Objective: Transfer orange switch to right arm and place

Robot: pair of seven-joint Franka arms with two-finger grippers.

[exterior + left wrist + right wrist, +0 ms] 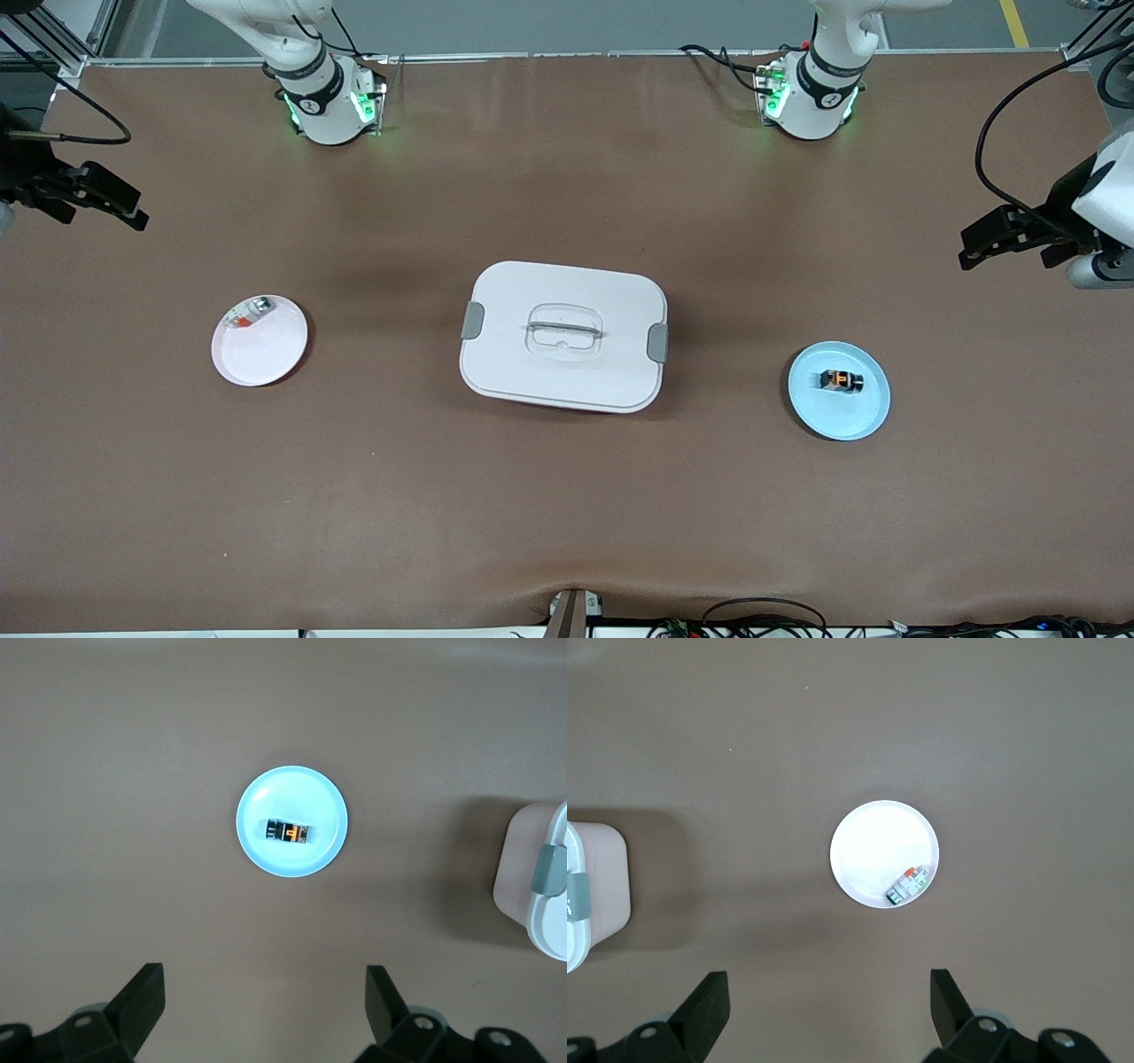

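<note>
Orange switch [841, 380] is seen lying on blue plate [873, 412], untouched; left pincer [1010, 241] is held apart above desk [567, 496] edge for pickup, right pincer [97, 202] apart too, parked.

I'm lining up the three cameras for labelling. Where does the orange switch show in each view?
Front view: the orange switch lies on the blue plate, toward the left arm's end of the table.
Left wrist view: the switch sits mid-picture on that plate.
Right wrist view: not in it.
Shared landmark: the white lidded box, at the edge of both wrist views.
</note>
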